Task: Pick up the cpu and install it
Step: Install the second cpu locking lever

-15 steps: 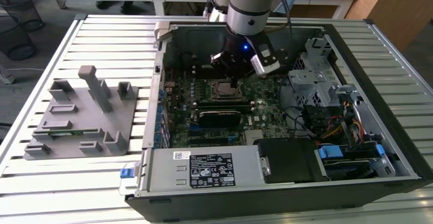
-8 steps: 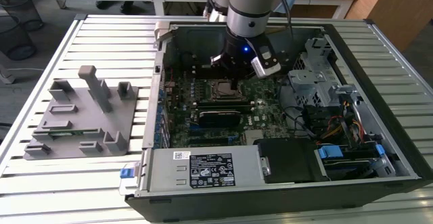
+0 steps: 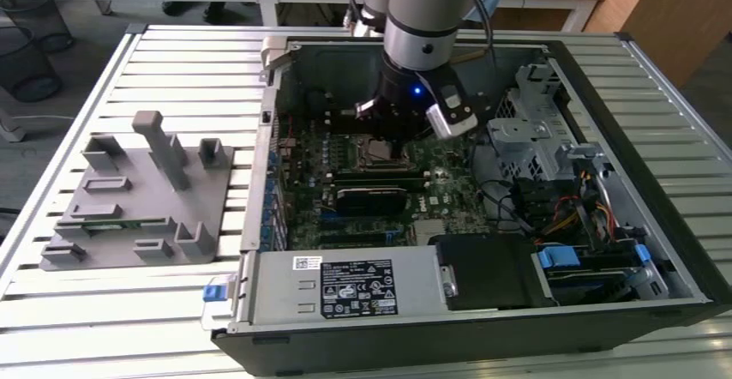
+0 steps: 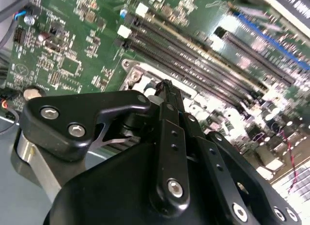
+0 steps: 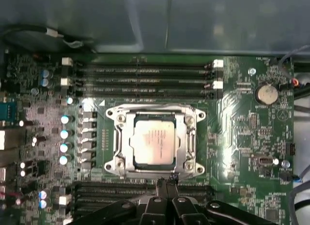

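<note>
The cpu [image 5: 154, 143] is seen in the first wrist view already seated in the motherboard socket [image 5: 117, 142], its silver lid lying flat and square within the metal frame, between the two banks of memory slots [image 5: 145, 79]. The gripper [image 5: 167, 182] hangs just beside the socket's edge with its jaws drawn together on nothing, the fingertips apparently clear of the chip, though contact with the frame cannot be ruled out. In the exterior view the gripper [image 3: 400, 130] is shown low inside the open computer case [image 3: 640, 79], which lies on the slatted desk [image 3: 171, 62] beside a grey parts fixture [image 3: 137, 199]. Good seating is judged by an even rim all round, with no corner riding up. Faint print is visible on the lid and a white label [image 3: 357, 289] on the power supply, neither legible.
</note>
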### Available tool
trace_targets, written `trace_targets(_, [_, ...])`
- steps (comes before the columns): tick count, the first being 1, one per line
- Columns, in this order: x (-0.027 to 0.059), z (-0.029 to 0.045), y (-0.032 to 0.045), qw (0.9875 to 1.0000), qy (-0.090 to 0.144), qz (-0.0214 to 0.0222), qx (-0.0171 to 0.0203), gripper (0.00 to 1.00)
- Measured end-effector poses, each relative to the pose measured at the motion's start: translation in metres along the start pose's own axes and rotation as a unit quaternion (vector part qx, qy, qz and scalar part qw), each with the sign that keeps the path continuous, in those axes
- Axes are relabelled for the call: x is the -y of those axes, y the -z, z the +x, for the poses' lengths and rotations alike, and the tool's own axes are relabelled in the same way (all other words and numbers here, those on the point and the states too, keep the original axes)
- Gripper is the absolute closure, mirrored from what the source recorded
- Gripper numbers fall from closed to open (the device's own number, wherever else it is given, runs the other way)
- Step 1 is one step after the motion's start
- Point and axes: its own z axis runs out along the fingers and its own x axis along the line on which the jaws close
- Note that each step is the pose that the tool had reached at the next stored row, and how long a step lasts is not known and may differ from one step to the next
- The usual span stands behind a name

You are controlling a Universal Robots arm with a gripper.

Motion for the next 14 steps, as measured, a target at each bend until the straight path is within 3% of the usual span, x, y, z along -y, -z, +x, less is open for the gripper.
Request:
trace_targets(6, [0.009, 0.003, 0.0001, 1.0, 0.0, -0.0001, 0.0, 0.89])
trace_targets(11, [0.0107, 0.0143, -0.0006, 1.0, 0.001, -0.0012, 0.0, 0.89])
trace_targets(14, [0.0109, 0.018, -0.0015, 1.0, 0.001, -0.0042, 0.0, 0.89])
